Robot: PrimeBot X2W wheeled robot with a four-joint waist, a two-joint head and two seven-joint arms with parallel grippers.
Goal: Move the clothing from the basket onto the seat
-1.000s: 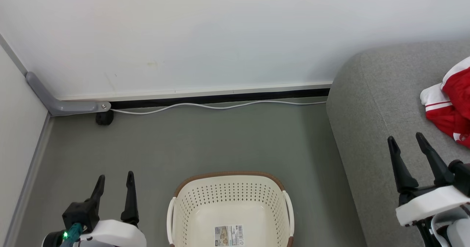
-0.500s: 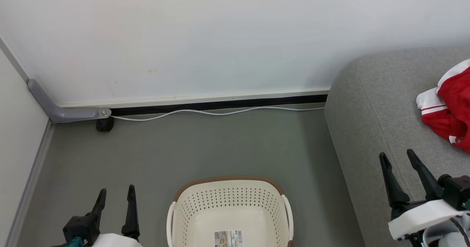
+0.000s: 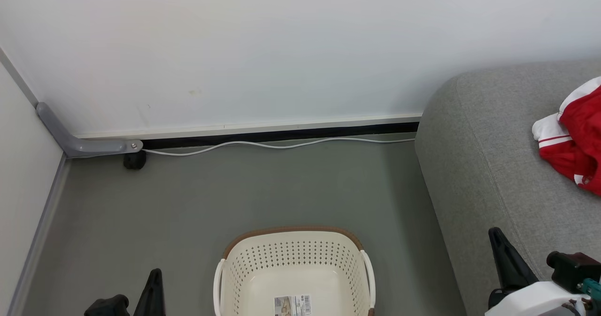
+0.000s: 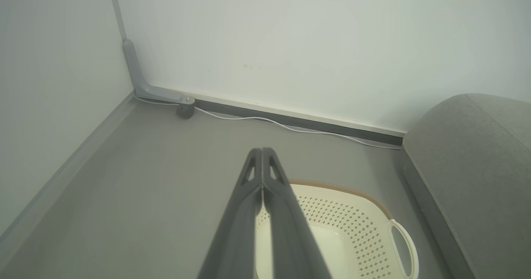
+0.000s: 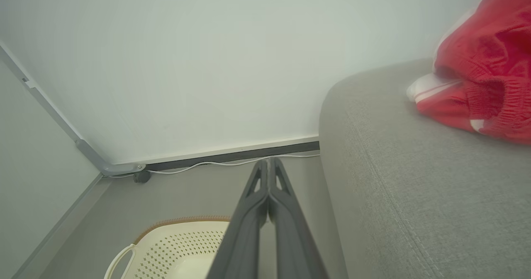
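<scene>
The basket (image 3: pixel 291 231) stands on the floor at the bottom centre, with nothing inside but its barcode sticker. Red and white clothing (image 3: pixel 575 137) lies on the grey seat (image 3: pixel 474 175) at the right edge. My left gripper (image 3: pixel 154 278) sits low at the basket's left, holding nothing. Its fingers are pressed together in the left wrist view (image 4: pixel 262 152), above the basket (image 4: pixel 344 186). My right gripper (image 3: pixel 497 236) hovers over the seat's front corner, short of the clothing (image 5: pixel 485 76). It is shut and holds nothing (image 5: pixel 269 163).
A white wall runs along the back with a dark skirting and a white cable (image 3: pixel 281 144) on the floor. A grey support leg and a small black foot (image 3: pixel 134 160) sit in the left corner. Grey floor (image 3: pixel 263 189) lies between the basket and the wall.
Both grippers have gone from open to shut and have sunk toward the bottom edge of the head view. The head camera shifted slightly at first; clothing and basket have stayed put.
</scene>
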